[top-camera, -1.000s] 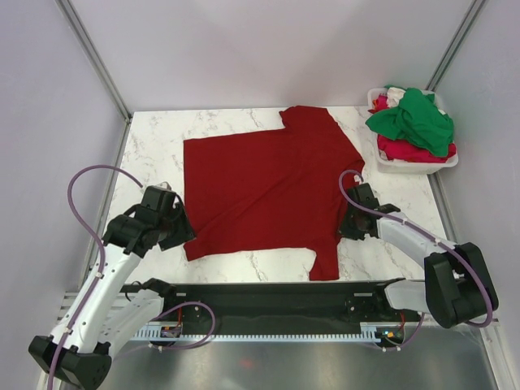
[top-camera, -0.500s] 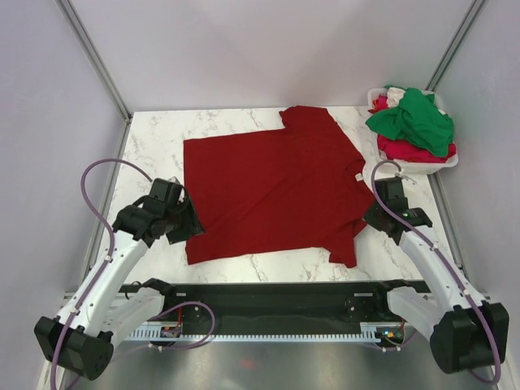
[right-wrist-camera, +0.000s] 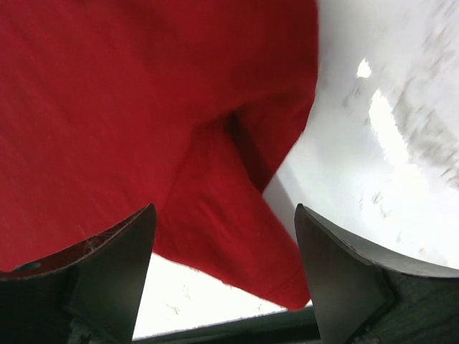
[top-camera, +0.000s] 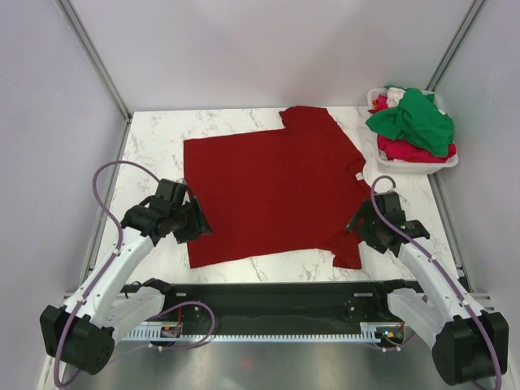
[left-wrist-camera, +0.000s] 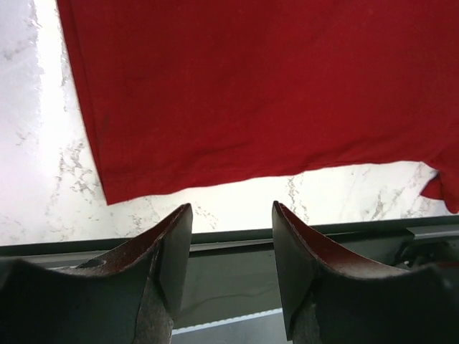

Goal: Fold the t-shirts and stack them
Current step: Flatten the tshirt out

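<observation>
A dark red t-shirt (top-camera: pixel 268 187) lies spread flat on the marble table (top-camera: pixel 154 146), its near sleeve (top-camera: pixel 349 250) pointing at the front edge. My left gripper (top-camera: pixel 197 226) hovers at the shirt's near left corner. It is open and empty in the left wrist view, where the left gripper (left-wrist-camera: pixel 232 213) sits just short of the hem of the shirt (left-wrist-camera: pixel 251 86). My right gripper (top-camera: pixel 359 225) stands open beside the near sleeve. In the right wrist view the right gripper (right-wrist-camera: pixel 224 213) is wide apart above the sleeve (right-wrist-camera: pixel 237 236), not touching it.
A white basket (top-camera: pixel 422 168) at the back right corner holds a bright green t-shirt (top-camera: pixel 410 120) piled over a lighter red one (top-camera: pixel 404 151). A dark rail (top-camera: pixel 268 296) runs along the table's near edge. Grey walls enclose three sides.
My right gripper dragged the near sleeve to the right, then opened and let it go. The left arm crept right toward the shirt's corner, its jaws unchanged.
</observation>
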